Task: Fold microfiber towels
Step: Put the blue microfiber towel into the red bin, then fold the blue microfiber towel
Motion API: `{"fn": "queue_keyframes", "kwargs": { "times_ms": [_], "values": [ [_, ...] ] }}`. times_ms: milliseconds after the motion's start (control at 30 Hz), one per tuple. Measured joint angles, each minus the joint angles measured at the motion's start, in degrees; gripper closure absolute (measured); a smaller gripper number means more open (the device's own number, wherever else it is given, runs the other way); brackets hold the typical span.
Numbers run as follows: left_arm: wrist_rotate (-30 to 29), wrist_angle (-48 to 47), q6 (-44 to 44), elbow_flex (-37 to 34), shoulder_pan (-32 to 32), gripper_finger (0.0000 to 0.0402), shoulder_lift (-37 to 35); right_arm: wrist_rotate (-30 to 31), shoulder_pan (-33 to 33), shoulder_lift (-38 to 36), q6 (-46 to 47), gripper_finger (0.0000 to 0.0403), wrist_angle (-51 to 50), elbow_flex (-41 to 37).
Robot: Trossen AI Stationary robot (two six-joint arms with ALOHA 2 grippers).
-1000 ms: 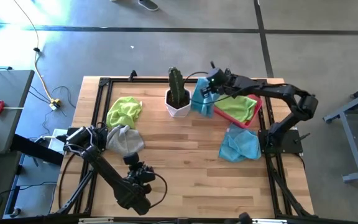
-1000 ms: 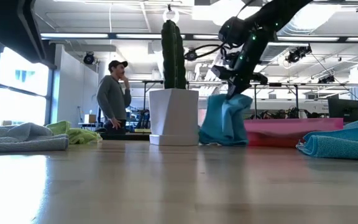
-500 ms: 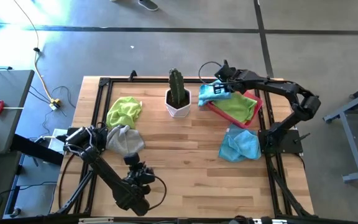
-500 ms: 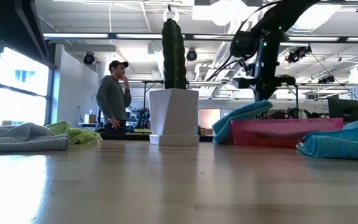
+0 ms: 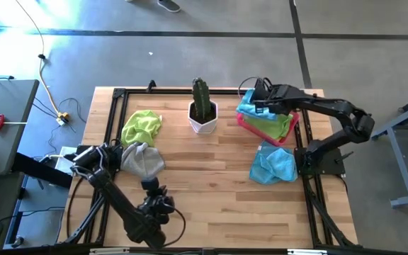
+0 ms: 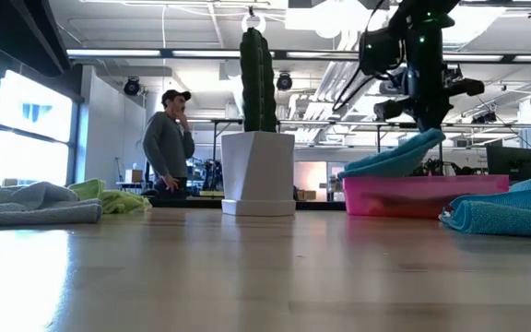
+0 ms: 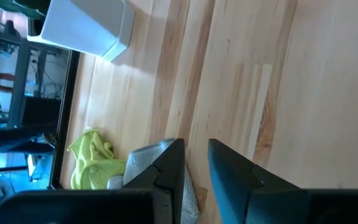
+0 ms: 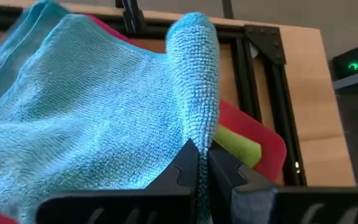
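The right gripper [image 8: 199,163] is pinched tight on a fold of the blue towel [image 5: 250,108], draped over the pink tray [image 5: 287,135] at the table's far right corner. If it lets go early, the towel could slump over the tray's rim. The left gripper [image 7: 194,163], fingers slightly apart and empty, waits near the front left edge.

In the high view the potted cactus [image 5: 203,112] stands at the upper middle of the table [image 5: 211,184]. Upper right of it sits the tray [image 5: 287,134], with one towel [image 5: 269,126] in it and another [image 5: 250,108] draped over its upper-left edge. Below the tray lies a third towel [image 5: 273,165]. At the left — two more, one [image 5: 142,126] above the other [image 5: 142,159].
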Motion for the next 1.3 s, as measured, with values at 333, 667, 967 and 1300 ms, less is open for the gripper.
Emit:
{"fn": "queue_keyframes", "kwargs": {
  "times_ms": [333, 667, 967, 1300],
  "values": [
    [-0.5, 0.0, -1.0, 0.0, -2.0, 0.0339, 0.0, 0.5, 3.4, 0.1, 8.6, 0.0403, -0.1, -9.5],
    [-0.8, 0.0, -2.4, 0.0, -2.9, 0.0339, 0.0, 0.1, 7.0, 0.1, 11.0, 0.0389, 0.1, -12.3],
    [-0.8, 0.0, -2.7, 0.0, -3.0, 0.0339, 0.0, 2.8, 9.8, 0.1, 8.5, 0.0295, -0.7, -12.3],
    [-1.1, 0.0, -3.7, 0.0, -1.1, 0.0339, 0.0, -10.9, 18.8, -2.8, -16.0, 0.0259, 5.3, -12.3]
  ]
}}
